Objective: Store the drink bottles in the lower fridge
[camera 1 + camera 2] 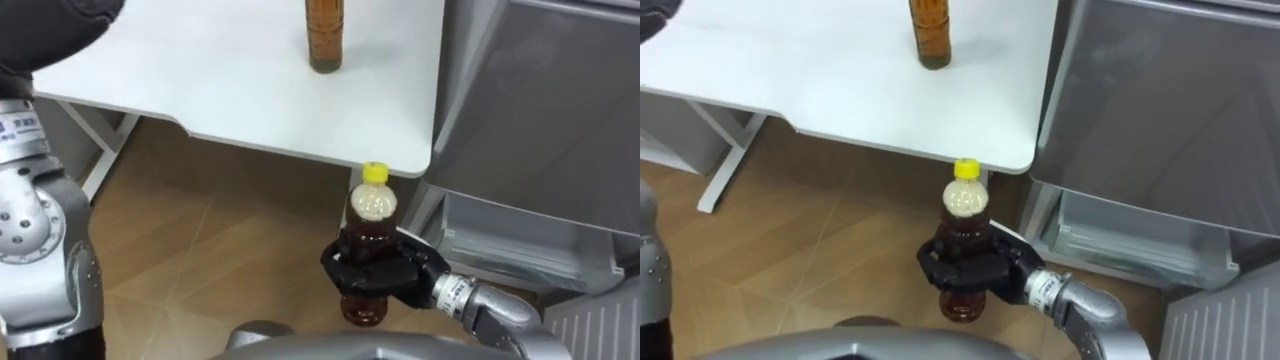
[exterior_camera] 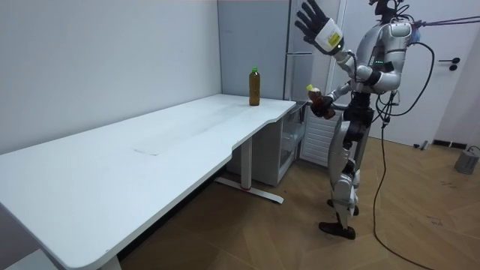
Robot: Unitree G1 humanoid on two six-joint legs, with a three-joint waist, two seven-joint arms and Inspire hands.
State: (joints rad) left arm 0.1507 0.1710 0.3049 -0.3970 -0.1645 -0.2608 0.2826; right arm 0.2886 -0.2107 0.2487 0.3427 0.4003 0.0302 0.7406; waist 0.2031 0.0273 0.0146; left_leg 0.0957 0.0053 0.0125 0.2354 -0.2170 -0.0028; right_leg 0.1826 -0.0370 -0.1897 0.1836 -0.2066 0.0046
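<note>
My right hand (image 1: 385,275) is shut on a brown drink bottle with a yellow cap (image 1: 372,215), held upright just off the near corner of the white table (image 1: 230,90). In the room view this bottle (image 2: 315,94) is at waist height in front of the grey fridge (image 2: 304,67). A second brown bottle (image 1: 324,35), with a green cap in the room view, stands on the table near its end. My left hand (image 2: 315,19) is raised to about head level, with its fingers spread open.
The fridge (image 1: 540,110) fills the right side, its lower compartment (image 1: 520,235) showing a pale shelf or drawer just right of the held bottle. I stand on wooden floor (image 1: 220,250) between the table's end and the fridge. White table legs (image 1: 100,150) are at the left.
</note>
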